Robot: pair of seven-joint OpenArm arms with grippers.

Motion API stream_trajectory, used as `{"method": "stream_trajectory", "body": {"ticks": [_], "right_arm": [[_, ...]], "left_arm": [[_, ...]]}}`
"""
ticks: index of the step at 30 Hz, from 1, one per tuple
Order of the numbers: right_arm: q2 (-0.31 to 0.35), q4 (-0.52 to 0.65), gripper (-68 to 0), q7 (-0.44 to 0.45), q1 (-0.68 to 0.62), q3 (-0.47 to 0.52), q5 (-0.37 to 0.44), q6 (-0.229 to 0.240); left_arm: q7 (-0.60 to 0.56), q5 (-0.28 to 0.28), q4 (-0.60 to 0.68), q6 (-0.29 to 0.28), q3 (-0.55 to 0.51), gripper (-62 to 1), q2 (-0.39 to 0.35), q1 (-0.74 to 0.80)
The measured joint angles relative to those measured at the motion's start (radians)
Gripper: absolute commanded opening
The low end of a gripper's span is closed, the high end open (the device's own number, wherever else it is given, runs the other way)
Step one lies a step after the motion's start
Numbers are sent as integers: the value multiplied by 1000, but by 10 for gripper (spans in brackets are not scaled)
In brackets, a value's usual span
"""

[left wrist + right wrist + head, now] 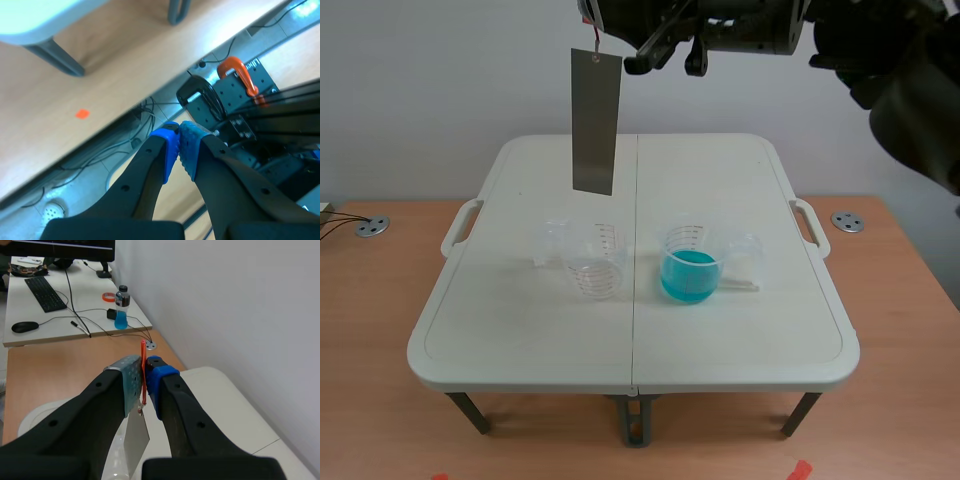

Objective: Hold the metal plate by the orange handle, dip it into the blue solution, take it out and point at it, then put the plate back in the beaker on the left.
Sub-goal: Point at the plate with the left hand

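Observation:
A long grey metal plate (595, 120) hangs upright high over the white table (520, 330), above and behind the empty clear beaker (597, 262). My right gripper (590, 12), reaching across from the right, is shut on the plate's thin orange handle (595, 45). In the right wrist view the orange handle (144, 371) is pinched between the pads of my right gripper (145, 376), with the plate (136, 432) dangling below. The beaker of blue solution (691, 266) stands right of the empty one. My left gripper (179, 131) is shut on nothing, facing down in front of the table.
A small clear cup (552, 240) sits left of the empty beaker and another (745, 255) right of the blue one. The table has side handles (460, 225). An orange clamp (239, 72) and cables lie under the left gripper.

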Motion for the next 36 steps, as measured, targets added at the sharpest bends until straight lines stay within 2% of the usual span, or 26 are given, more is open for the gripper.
{"method": "stream_trajectory", "body": {"ticks": [6,11,17,24,26,30,36], "right_arm": [[103,93,-664,-30,0,0,122,3],[192,118,-664,-34,0,18,198,4],[286,118,-664,-35,0,28,220,3],[324,117,-664,-31,-1,28,220,2],[325,117,-664,-28,-8,28,220,3],[324,117,-664,-12,-35,28,220,3],[324,115,-664,-13,-47,28,220,4]], "left_arm": [[0,0,0,0,0,-597,0,-74],[0,-3,0,0,0,-597,0,-126],[0,-5,0,0,0,-597,0,-173],[1,-7,0,-8,0,-597,0,-246],[0,-38,0,-9,0,-597,0,-276],[2,-53,0,-63,3,-597,0,-363],[28,-53,-6,-82,113,-597,0,-550]]}}
